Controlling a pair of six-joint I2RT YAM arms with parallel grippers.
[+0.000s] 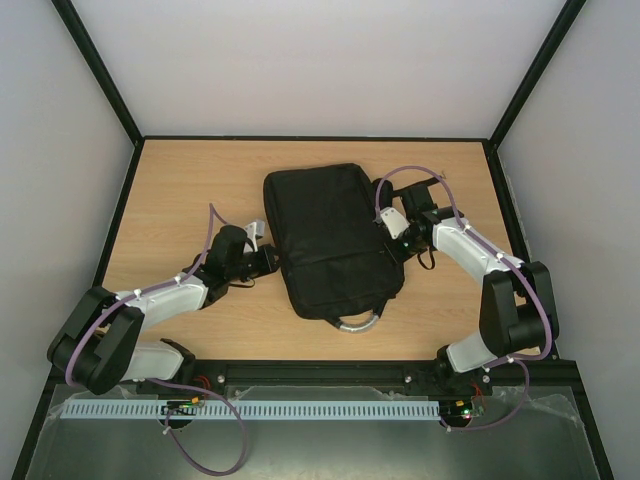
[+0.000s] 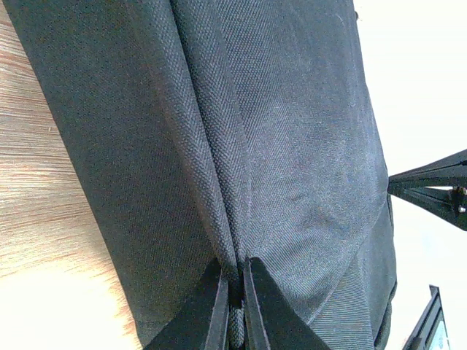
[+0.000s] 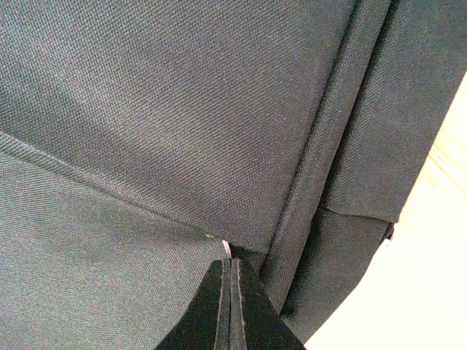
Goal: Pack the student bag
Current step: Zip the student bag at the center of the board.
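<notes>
The student bag (image 1: 330, 235) is a large black fabric bag lying flat in the middle of the table, its grey curved handle (image 1: 357, 322) towards the near edge. My left gripper (image 1: 268, 262) is at the bag's left edge. In the left wrist view the left gripper (image 2: 235, 268) is shut on a raised seam fold of the bag (image 2: 292, 146). My right gripper (image 1: 393, 246) is at the bag's right edge. In the right wrist view the right gripper (image 3: 230, 261) is shut tight on a thin pale tab (image 3: 226, 249) at a seam of the bag (image 3: 182, 109).
The bag lies on a wooden table (image 1: 180, 180) with black frame rails along its edges. A black strap loop (image 1: 430, 258) lies by the right arm. Purple cables arch over both arms.
</notes>
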